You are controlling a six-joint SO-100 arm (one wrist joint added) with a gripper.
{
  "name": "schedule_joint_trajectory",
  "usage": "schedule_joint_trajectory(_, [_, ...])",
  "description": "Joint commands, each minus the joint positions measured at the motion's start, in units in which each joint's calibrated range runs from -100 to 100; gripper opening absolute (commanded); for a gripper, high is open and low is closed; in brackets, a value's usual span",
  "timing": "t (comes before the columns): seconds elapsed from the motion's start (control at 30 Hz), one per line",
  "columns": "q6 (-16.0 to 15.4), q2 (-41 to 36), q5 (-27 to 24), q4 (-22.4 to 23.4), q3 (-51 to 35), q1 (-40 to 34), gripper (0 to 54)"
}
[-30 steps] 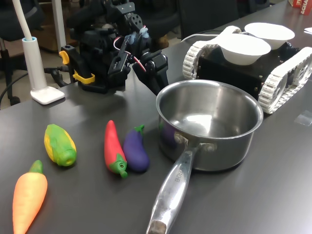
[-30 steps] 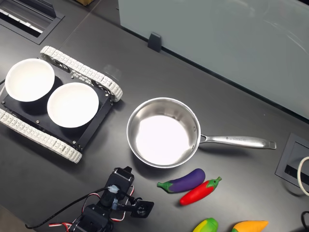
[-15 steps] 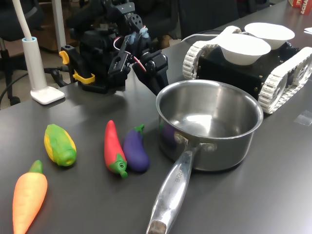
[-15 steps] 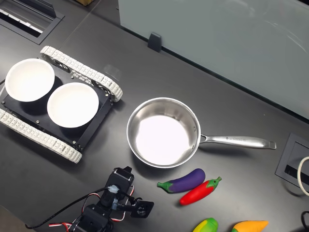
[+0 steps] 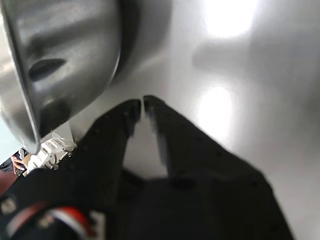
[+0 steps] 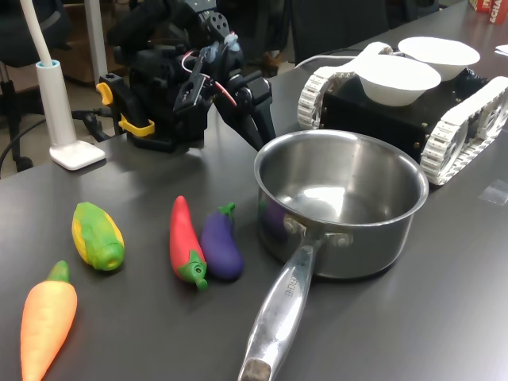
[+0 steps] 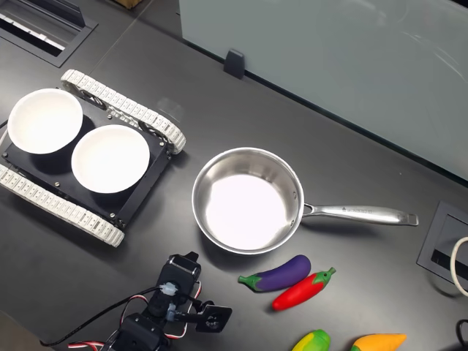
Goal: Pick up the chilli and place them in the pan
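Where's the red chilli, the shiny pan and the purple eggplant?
chilli (image 6: 183, 236), first exterior view, middle of its red body.
pan (image 7: 207, 178), second exterior view, on its steel rim.
eggplant (image 6: 220, 248), first exterior view, its purple belly.

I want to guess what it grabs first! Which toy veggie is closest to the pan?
The purple eggplant. It lies right beside the pan, with the red chilli on its other side; the corn and carrot lie farther off.

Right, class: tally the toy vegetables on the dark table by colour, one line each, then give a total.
Glossy red toy chilli: 1
Purple toy eggplant: 1
Yellow-and-green toy corn: 1
Orange toy carrot: 1
Total: 4
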Motion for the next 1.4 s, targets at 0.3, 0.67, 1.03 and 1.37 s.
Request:
schedule_joint_trajectory(0.3, [0.1,3.7,1.2,1.3,-11.5,3.3,0.2])
schedule_joint_trajectory(0.67, [-0.2,9.9,1.6,3.7,-19.4,4.4,0.2])
schedule_joint_trajectory(1.03, [-2.0,13.7,2.1,8.4,-29.0,3.8,0.2])
schedule_joint_trajectory(1.37, [-4.1,20.9,2.5,11.8,-44.5,6.1,0.2])
